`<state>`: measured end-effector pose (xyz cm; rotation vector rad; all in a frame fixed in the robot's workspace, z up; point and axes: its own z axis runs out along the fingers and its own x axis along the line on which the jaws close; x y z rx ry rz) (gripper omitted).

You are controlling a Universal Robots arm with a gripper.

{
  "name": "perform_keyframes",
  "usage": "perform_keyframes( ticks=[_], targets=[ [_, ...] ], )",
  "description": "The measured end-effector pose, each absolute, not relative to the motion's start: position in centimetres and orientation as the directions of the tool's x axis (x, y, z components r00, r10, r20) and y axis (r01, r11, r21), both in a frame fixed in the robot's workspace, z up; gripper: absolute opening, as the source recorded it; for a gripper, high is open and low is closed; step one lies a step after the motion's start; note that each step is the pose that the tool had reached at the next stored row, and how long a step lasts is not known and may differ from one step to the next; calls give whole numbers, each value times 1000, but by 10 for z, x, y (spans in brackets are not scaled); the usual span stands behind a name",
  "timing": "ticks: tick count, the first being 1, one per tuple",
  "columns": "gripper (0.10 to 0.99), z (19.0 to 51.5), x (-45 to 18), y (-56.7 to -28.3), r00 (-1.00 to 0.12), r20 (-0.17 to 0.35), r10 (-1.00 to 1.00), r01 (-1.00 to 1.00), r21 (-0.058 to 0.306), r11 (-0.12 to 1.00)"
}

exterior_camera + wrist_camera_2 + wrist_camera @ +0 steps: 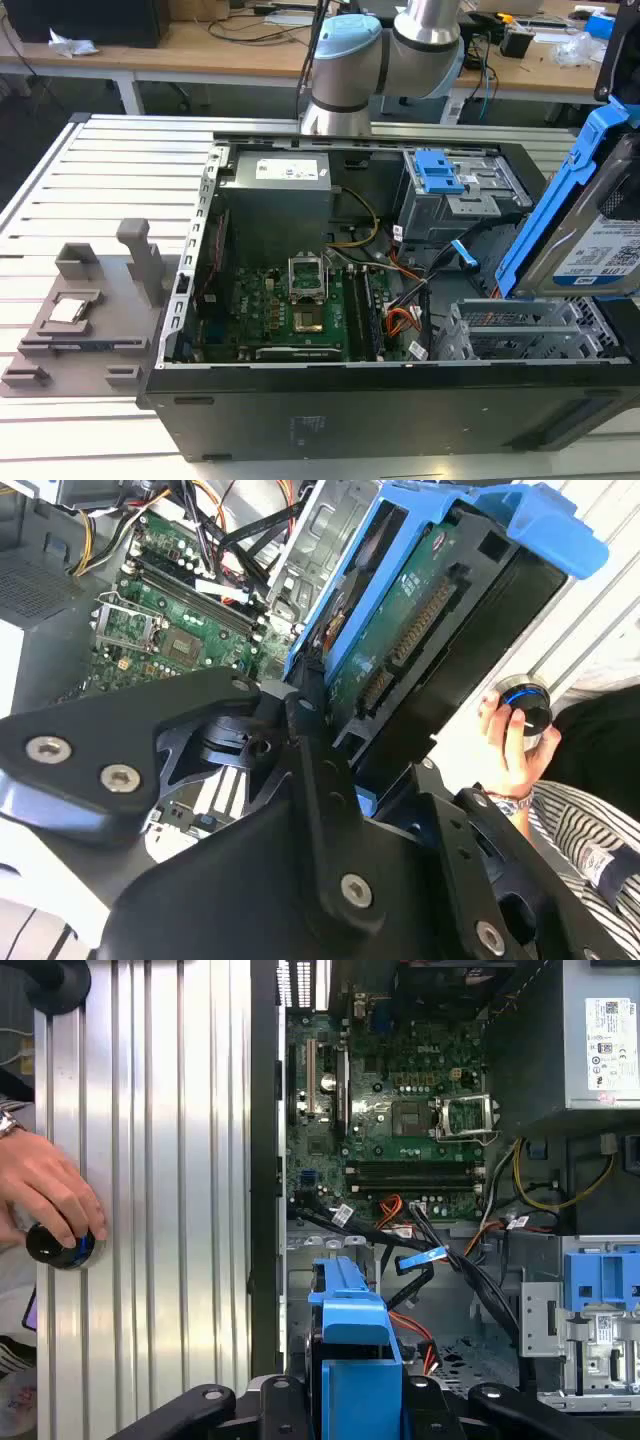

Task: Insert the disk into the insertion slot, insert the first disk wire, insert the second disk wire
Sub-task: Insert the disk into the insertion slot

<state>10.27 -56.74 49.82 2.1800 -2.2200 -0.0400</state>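
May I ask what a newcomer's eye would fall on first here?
The disk in its blue carrier, tilted at the exterior view's right above the open computer case. Then the green motherboard inside it, and a person's hand on a black knob in the first wrist view.

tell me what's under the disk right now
In the exterior view the disk hangs tilted above the insertion slot, a perforated metal cage. The disk covers the cage's corner at the exterior view's right.
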Motion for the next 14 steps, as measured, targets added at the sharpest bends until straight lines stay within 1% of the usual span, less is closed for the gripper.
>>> perform_keyframes(
  ticks=[8,14],
  targets=[
    [361,498,112,-548,-18,3,-1000,-999,39,18],
    [361,495,113,-547,-18,3,-1000,-999,39,18]
  ],
)
